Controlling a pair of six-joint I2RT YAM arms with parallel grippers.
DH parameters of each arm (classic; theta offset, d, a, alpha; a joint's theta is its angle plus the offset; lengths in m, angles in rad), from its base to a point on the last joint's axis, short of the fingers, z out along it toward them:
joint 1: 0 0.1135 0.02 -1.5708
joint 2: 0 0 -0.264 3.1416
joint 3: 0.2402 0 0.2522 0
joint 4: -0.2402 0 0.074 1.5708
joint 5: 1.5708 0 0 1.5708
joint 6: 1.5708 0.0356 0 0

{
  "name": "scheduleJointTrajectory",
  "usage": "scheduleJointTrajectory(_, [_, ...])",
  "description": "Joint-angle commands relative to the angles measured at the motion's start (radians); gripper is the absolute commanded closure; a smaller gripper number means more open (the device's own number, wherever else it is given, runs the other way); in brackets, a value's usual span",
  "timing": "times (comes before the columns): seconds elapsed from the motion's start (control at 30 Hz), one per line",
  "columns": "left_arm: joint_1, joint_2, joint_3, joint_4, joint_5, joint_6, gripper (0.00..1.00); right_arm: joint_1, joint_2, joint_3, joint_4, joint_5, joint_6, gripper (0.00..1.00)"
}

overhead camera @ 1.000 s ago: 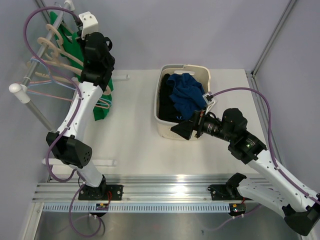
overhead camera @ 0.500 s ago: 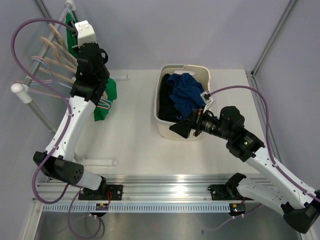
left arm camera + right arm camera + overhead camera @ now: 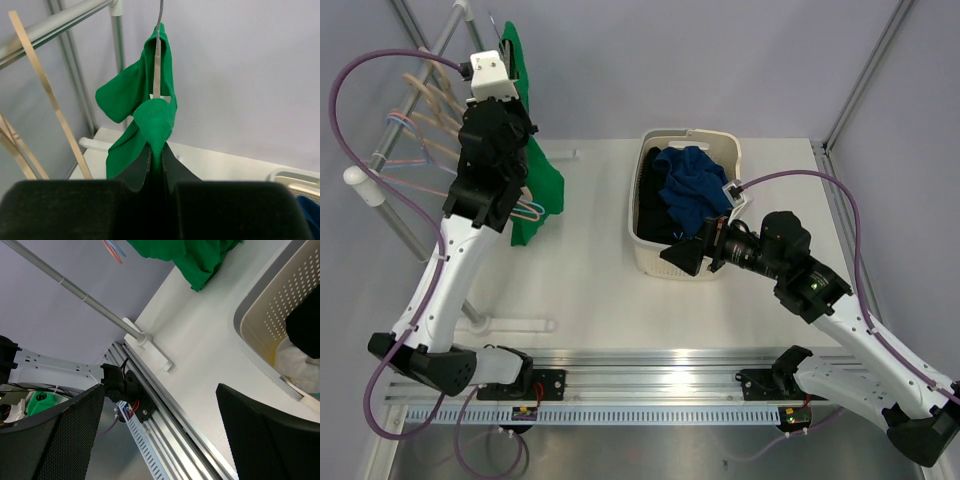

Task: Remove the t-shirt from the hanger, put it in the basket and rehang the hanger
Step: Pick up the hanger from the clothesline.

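Left fingers (image 3: 137, 172) pinched the green t-shirt (image 3: 150, 115) just under its hanger (image 3: 157, 65), likely to drag it off; right fingers (image 3: 65, 435) waited spread wide near the basket (image 3: 270, 305).

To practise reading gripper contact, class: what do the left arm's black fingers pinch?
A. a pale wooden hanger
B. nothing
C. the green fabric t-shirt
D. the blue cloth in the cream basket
C: in the left wrist view the left gripper is shut on a fold of the green fabric t-shirt, which hangs from a pale wooden hanger.
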Motion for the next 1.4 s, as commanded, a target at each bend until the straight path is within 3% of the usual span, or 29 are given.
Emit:
scheduleJointTrajectory(0.0, [-0.007, -0.084, 0.006, 0.071, 0.165, -0.036, 1.0, 0.011, -0.015, 0.045, 0.004, 0.009, -0.022, 0.01])
scheduleJointTrajectory(0.2, [-0.005, -0.146, -0.038, 0.051, 0.265, -0.07, 1.0, 0.011, -0.025, 0.045, 0.006, 0.017, -0.025, 0.01])
scheduleJointTrajectory(0.43, [-0.005, -0.229, -0.026, 0.005, 0.557, -0.082, 1.0, 0.011, -0.031, 0.068, 0.011, 0.009, -0.052, 0.01])
scheduleJointTrajectory(0.53, [-0.005, -0.264, -0.014, -0.015, 0.702, -0.099, 1.0, 0.011, -0.046, 0.114, -0.012, 0.022, -0.103, 0.01])
scheduleJointTrajectory(0.77, [-0.005, -0.382, -0.029, -0.035, 0.856, -0.236, 1.0, 0.01, -0.062, 0.301, -0.052, 0.111, -0.279, 0.03])
scheduleJointTrajectory(0.87, [-0.005, -0.417, -0.052, -0.036, 0.955, -0.3, 1.0, 0.011, -0.005, 0.45, -0.117, 0.109, -0.341, 0.07])
scheduleJointTrajectory(1.13, [-0.005, -0.497, -0.207, -0.036, 1.021, -0.319, 1.0, 0.011, 0.191, 0.771, -0.066, 0.036, -0.338, 0.13])
scheduleJointTrajectory(1.37, [-0.005, -0.532, -0.294, -0.01, 1.09, -0.365, 1.0, 0.031, 0.343, 0.834, -0.026, 0.015, -0.338, 0.14])
